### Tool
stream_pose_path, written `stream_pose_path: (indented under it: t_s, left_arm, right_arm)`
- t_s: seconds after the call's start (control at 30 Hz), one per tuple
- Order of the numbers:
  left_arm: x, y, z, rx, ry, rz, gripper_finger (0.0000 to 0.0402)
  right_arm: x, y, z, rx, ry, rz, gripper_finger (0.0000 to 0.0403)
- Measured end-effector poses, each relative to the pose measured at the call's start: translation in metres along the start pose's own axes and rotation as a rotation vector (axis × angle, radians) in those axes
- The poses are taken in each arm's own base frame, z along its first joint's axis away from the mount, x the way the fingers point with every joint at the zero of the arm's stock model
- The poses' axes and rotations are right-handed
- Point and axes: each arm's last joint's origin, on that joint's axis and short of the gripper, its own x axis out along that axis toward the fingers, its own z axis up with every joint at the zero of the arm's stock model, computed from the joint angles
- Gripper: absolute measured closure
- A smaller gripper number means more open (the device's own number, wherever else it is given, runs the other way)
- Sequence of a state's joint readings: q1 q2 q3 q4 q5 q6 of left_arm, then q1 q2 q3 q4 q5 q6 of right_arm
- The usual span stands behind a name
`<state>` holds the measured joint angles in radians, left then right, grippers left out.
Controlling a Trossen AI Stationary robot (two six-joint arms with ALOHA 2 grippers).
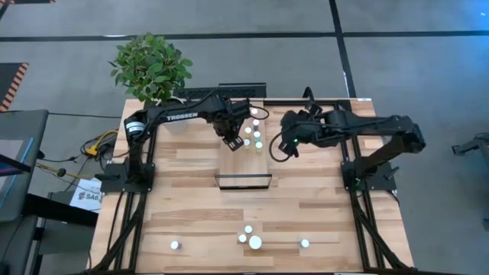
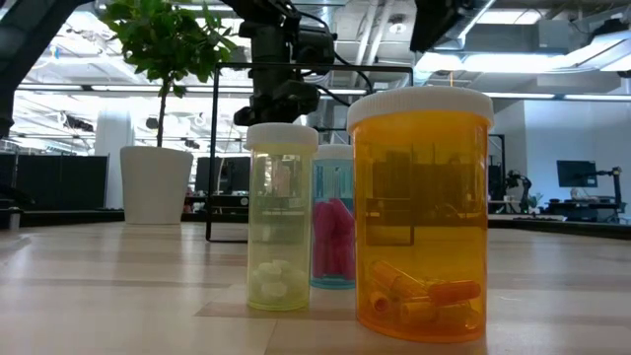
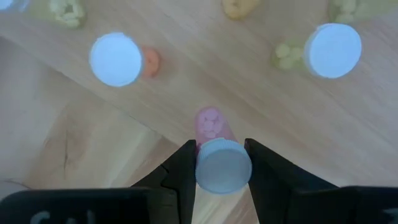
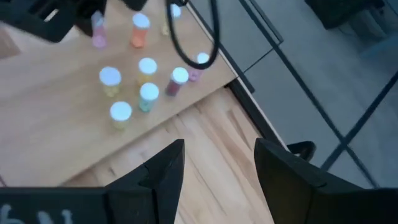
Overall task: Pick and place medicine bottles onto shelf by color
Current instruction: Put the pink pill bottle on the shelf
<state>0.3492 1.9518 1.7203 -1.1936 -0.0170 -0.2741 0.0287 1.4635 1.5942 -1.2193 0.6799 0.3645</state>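
Right up close in the low view stands a big orange bottle (image 2: 421, 212) with a white cap and orange pills at the bottom. Just beside it is a thin yellow bottle (image 2: 280, 216), and a teal bottle (image 2: 333, 219) with pink stuff inside peeks out between them. These three block part of the table behind. Farther back sit a white plant pot (image 2: 156, 183) with a leafy plant (image 2: 163, 44) and a thin dark frame (image 2: 214, 148).

From the high view, the table (image 1: 183, 206) has four or five white-capped bottles near its front edge; the biggest one (image 1: 255, 242) sits in the middle. The shelf (image 1: 243, 156) lies at the middle back, with its dark frame end toward the front. More bottles (image 1: 252, 131) stand in a small bunch at its far end. The left gripper (image 1: 231, 142) hangs over the shelf, right next to that bunch. The right gripper (image 1: 283, 145) moves just off the shelf's right side.

In the left wrist view, the left gripper (image 3: 222, 163) squeezes a pink bottle (image 3: 214, 155) by its white cap, over the light wood. Two other white caps (image 3: 115, 58) stand apart beyond it.

In the right wrist view, the right gripper (image 4: 219, 163) has its fingers spread with nothing between them. Past them, the bottles stand on the shelf (image 4: 56, 124), and a black cable (image 4: 186, 46) loops across in front.
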Motion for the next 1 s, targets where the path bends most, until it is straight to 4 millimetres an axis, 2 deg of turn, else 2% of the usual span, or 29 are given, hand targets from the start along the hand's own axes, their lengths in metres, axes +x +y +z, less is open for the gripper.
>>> stream_pose_path:
  t_s: [0.33, 0.5, 0.77, 1.0]
  left_arm:
    - [0.000, 0.000, 0.001, -0.020, -0.005, -0.006, 0.0297]
    - [0.000, 0.000, 0.003, -0.031, -0.027, -0.012, 0.0294]
    - [0.001, 0.000, 0.001, -0.045, -0.010, -0.005, 0.0293]
    - [0.010, -0.002, -0.001, -0.053, 0.020, 0.028, 0.0293]
  right_arm:
    - [0.009, -0.026, -0.039, 0.131, -0.205, 0.208, 0.0186]
    - [0.014, -0.032, -0.053, 0.175, -0.276, 0.232, 0.0186]
    - [0.023, -0.028, -0.062, 0.164, -0.257, 0.248, 0.0186]
    - [0.030, -0.023, -0.058, 0.131, -0.256, 0.243, 0.0186]
